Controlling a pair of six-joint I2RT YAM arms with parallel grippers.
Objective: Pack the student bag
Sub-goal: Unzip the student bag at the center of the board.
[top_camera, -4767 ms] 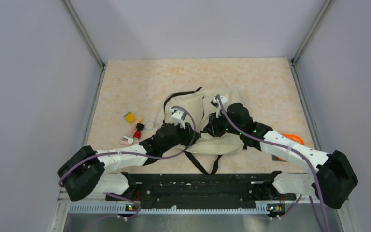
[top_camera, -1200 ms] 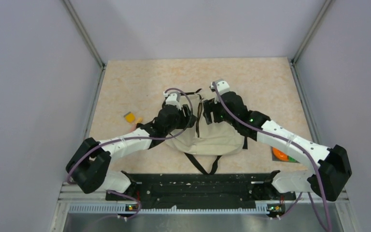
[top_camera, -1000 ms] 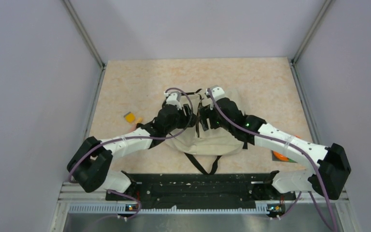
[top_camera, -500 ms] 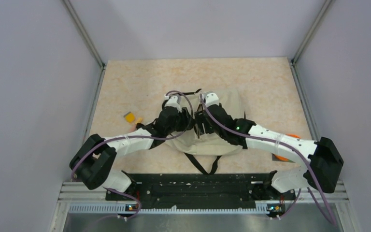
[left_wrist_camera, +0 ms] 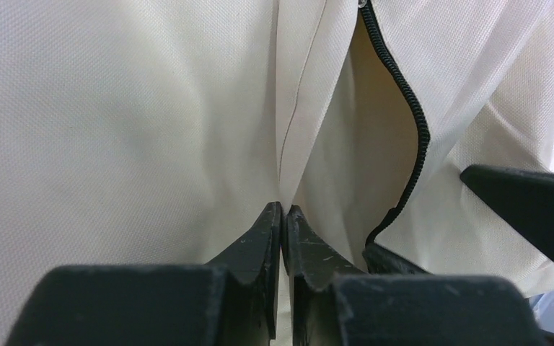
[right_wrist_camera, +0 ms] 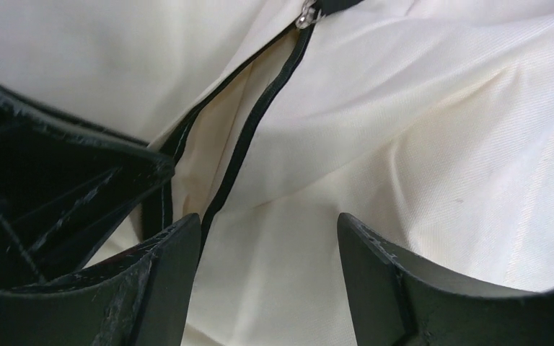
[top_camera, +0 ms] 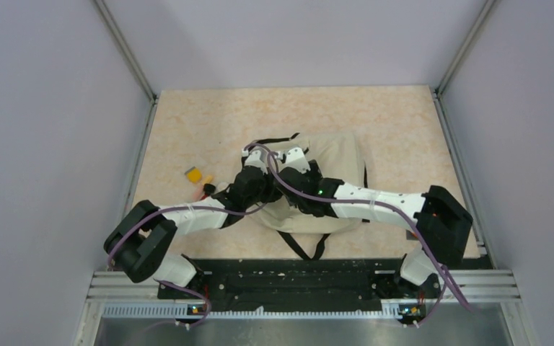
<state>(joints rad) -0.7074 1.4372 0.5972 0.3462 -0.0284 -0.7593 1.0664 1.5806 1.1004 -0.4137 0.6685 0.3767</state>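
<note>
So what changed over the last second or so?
The right gripper turned roughly in place over the bag. It now hangs open over the zipper, right beside the left gripper. The left gripper moved a short way and is shut on a fold of the bag. The bag and the yellow item stayed where they were.

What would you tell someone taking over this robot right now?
Left gripper: jaws shut on a fold of the large cream fabric backpack, beside its black zipper.
Right gripper: jaws open over the fabric by the same zipper, holding nothing.
The backpack lies mid-table with both arms over it.
Done: the zipper is parted, showing pale lining.
To do: a small yellow block and small red and orange bits lie on the table to the backpack's left, unpacked. Whether anything is inside cannot be seen. Probably widen the opening next, then load them.
</note>
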